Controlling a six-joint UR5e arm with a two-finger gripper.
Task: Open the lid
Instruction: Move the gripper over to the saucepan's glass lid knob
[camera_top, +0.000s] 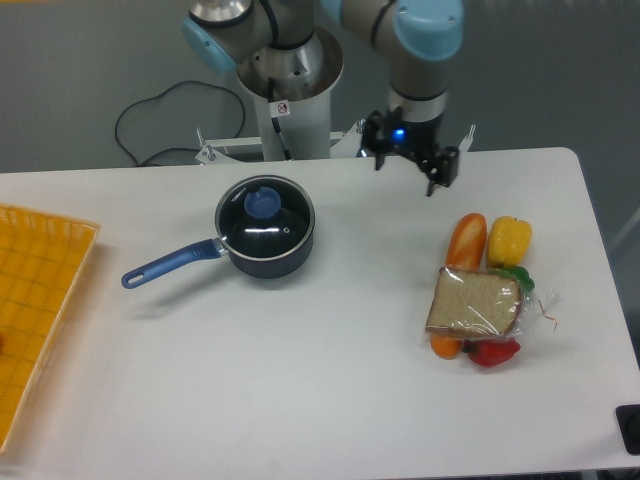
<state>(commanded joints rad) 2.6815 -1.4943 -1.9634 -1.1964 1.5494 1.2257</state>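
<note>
- White table (300, 380), grey wall behind, arm base at the rear edge.
- Lid (265, 218) seated on the saucepan (262, 244), left of centre; blue knob (263, 204) on top, long handle pointing front-left.
- Gripper (408, 172) above the rear edge, well right of the pot, fingers apart, holding nothing.
- Bagged sandwich and vegetables (485, 290) at right; yellow basket (35, 310) at far left.

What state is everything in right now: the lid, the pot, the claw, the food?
lid: closed, sitting on the pot
pot: upright on the table, covered
gripper: open, empty, above the table right of the pot
sandwich: wrapped in plastic, lying on other food
basket: at the left edge, partly out of view
</note>
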